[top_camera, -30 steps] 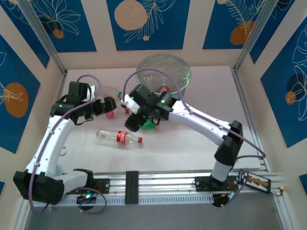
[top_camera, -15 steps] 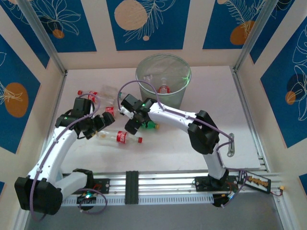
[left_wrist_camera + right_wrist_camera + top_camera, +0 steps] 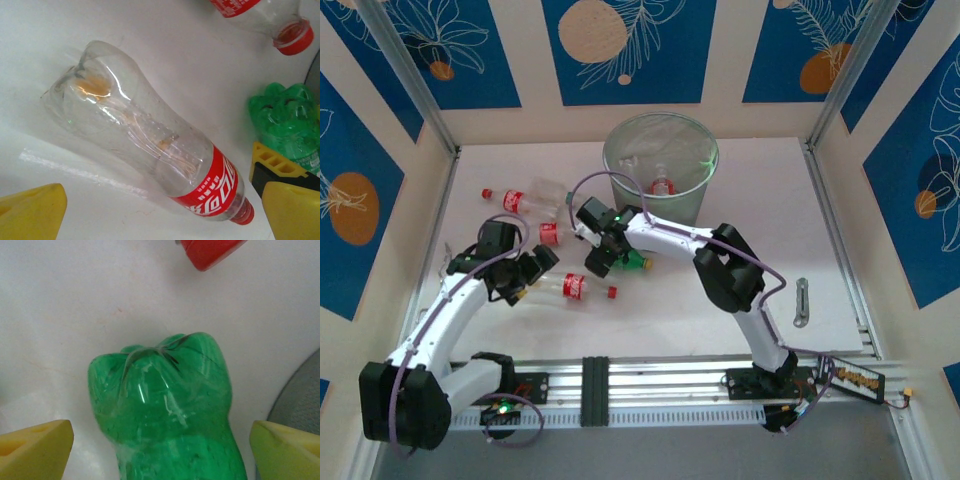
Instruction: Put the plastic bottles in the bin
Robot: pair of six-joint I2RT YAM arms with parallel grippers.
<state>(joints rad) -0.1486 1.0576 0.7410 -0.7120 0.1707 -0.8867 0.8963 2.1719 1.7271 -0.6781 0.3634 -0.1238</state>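
Observation:
A clear bottle with a red label and red cap [image 3: 150, 145] lies on its side on the white table [image 3: 575, 287]. My left gripper [image 3: 164, 201] is open just above it, one yellow finger [image 3: 32, 212] on each side; from above the gripper [image 3: 532, 268] sits at the bottle's base end. My right gripper [image 3: 161, 432] is open and straddles the green bottle [image 3: 160, 405], also seen as the green bottle [image 3: 635, 262] from above. The mesh bin [image 3: 660, 165] stands behind, with a bottle [image 3: 662, 183] inside. Three more bottles [image 3: 520, 198] lie at the back left.
A red cap [image 3: 212, 250] of a neighbouring bottle lies just beyond the green one, and the bin's grey wall [image 3: 300, 400] is close on the right. A metal bracket [image 3: 801, 303] lies at the right. Side walls enclose the table.
My left gripper came forward and down over the lying red-label bottle. My right arm dropped from beside the bin and settled low around the green bottle.

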